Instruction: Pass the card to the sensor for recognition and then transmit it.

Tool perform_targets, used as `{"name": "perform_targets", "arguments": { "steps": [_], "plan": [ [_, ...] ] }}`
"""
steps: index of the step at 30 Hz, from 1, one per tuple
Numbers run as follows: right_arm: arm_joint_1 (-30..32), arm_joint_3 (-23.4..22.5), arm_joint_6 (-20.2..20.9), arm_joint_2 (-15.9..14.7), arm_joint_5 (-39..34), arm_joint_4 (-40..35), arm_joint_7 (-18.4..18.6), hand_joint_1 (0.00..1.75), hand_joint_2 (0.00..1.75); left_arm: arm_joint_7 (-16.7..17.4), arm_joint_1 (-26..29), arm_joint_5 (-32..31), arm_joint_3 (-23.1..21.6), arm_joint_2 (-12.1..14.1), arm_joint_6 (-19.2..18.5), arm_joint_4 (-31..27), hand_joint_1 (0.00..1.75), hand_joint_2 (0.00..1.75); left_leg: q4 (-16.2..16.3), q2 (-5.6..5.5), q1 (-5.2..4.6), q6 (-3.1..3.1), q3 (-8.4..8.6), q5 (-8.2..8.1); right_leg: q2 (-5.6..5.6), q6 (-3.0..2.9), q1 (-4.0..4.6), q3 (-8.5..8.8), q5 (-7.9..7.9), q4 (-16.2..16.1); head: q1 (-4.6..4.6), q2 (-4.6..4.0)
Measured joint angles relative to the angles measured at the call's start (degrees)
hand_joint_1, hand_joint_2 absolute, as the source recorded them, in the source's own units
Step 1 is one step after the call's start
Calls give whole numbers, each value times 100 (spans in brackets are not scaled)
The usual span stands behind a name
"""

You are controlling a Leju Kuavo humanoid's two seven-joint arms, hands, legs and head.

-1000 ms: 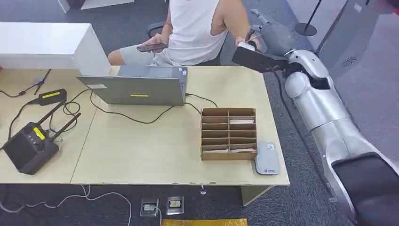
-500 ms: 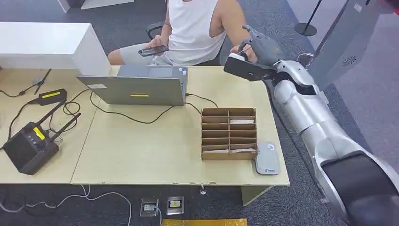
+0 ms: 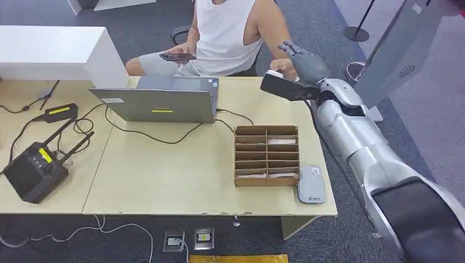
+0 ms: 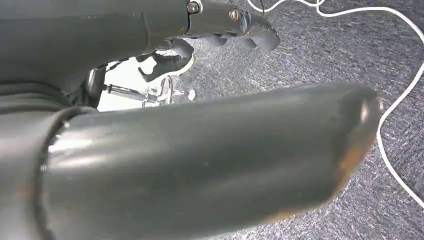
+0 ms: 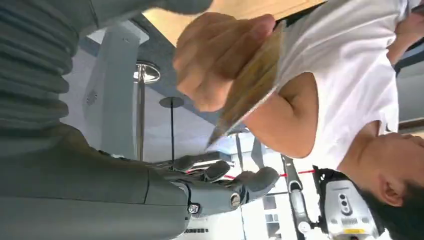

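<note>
Head view: the right hand (image 3: 305,59) reaches past the far right corner of the table (image 3: 164,175) toward the seated person (image 3: 227,33); its fingers are apart and hold nothing. It has dropped lower and nearer the table edge than a second ago. The sensor (image 3: 311,185) lies well behind it, beside the cardboard organizer (image 3: 266,155); its logo is too small to read.

Left wrist view: the left hand (image 4: 235,27) hangs over grey carpet, fingers stretched out with nothing in them.

Right wrist view: the person's hand (image 5: 220,55) holds the card (image 5: 250,85) just beyond the robot's spread fingers (image 5: 235,177), not touching them.
</note>
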Motion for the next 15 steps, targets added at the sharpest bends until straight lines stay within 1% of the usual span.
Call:
{"name": "perform_targets", "arguments": {
  "steps": [6,9,15],
  "plan": [
    [30,0,-120,0,-46,83,20,0,175,7,7,-4,0,0,7,0,0,0,0,0,0,0,1,0,1,0,0,-1,0,0,0,0],
    [31,-22,-192,-22,-326,87,-77,0,175,7,20,-4,0,0,13,0,0,0,0,3,0,0,3,0,5,0,0,-1,0,0,0,0],
    [50,-46,-79,-85,-786,-54,-155,0,175,7,36,-4,0,2,15,0,0,0,1,4,0,0,4,0,6,0,0,-1,0,0,0,0]
  ]
}}
